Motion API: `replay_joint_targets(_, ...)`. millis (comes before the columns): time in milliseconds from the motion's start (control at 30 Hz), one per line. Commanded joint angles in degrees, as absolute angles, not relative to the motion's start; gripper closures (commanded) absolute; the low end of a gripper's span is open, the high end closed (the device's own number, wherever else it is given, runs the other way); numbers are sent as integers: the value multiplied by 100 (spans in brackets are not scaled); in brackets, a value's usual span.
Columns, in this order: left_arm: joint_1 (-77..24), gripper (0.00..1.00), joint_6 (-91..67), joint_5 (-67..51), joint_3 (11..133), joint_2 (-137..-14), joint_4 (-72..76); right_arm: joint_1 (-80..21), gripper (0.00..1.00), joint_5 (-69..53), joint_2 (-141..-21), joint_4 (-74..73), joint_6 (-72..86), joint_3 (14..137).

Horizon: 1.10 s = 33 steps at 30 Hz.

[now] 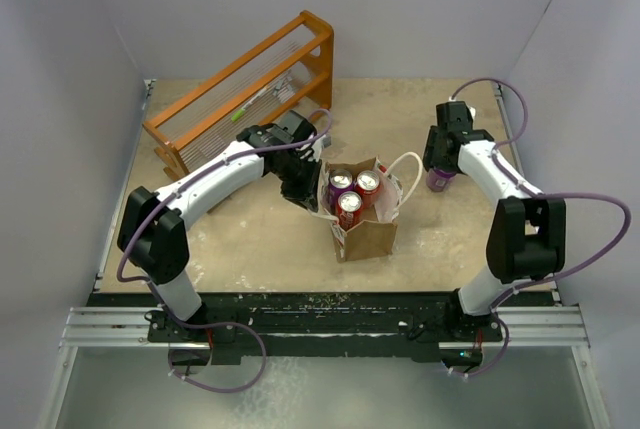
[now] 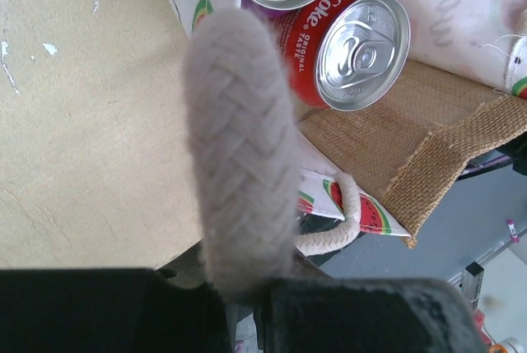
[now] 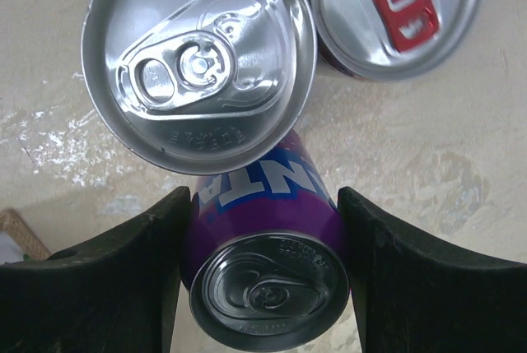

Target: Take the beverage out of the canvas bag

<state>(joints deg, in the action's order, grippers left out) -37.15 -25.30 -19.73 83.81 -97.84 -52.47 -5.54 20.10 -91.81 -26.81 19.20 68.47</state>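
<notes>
The canvas bag (image 1: 367, 232) stands mid-table, tan with white loop handles. Three cans stand in it: one purple (image 1: 341, 182), two red (image 1: 368, 182). My left gripper (image 1: 301, 186) is at the bag's left side, shut on a white braided handle (image 2: 239, 147). A red Coke can (image 2: 354, 40) and the bag's burlap wall (image 2: 412, 139) show beyond it. My right gripper (image 1: 440, 161) is right of the bag, shut on a purple Fanta can (image 3: 263, 279) that is low over the table, its fingers (image 3: 123, 279) pressed on both sides.
Two more cans stand on the table just past the Fanta can: a silver-topped one (image 3: 199, 65) and one with a red tab (image 3: 395, 11). An orange wooden rack (image 1: 250, 89) stands at the back left. White walls enclose the table.
</notes>
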Motion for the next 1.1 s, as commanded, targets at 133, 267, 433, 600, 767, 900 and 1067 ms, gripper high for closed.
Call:
replay_joint_targets(133, -3661, 100, -2496, -1870, 8535, -9781, -5267, -497, 100, 2087, -9398, -2184, 1781, 7466)
replay_joint_targets(267, -3657, 100, -2554, -1871, 8509, -9752, -5297, -471, 100, 2033, -9503, -2136, 1784, 7450)
replay_joint_targets(433, -3657, 100, -2605, -1797, 8480, -9658, -5366, -448, 86, 2015, -9571, -2143, 1853, 7364)
replay_joint_targets(600, -3657, 100, -2640, -1775, 8403, -9534, -5361, -440, 48, 1842, -9604, -2079, 1831, 7286)
replay_joint_targets(767, -3657, 100, -2727, -1826, 8357, -9439, -5279, -439, 8, 1685, -9650, -2239, 1789, 7362)
replay_joint_targets(900, -3659, 100, -2766, -1861, 8331, -9363, -5223, -439, 0, 1737, -9629, -2584, 1864, 7497)
replay_joint_targets(1067, -3663, 100, -2844, -1932, 8259, -9239, -5112, -439, 0, 1814, -9050, -2990, 1801, 7617)
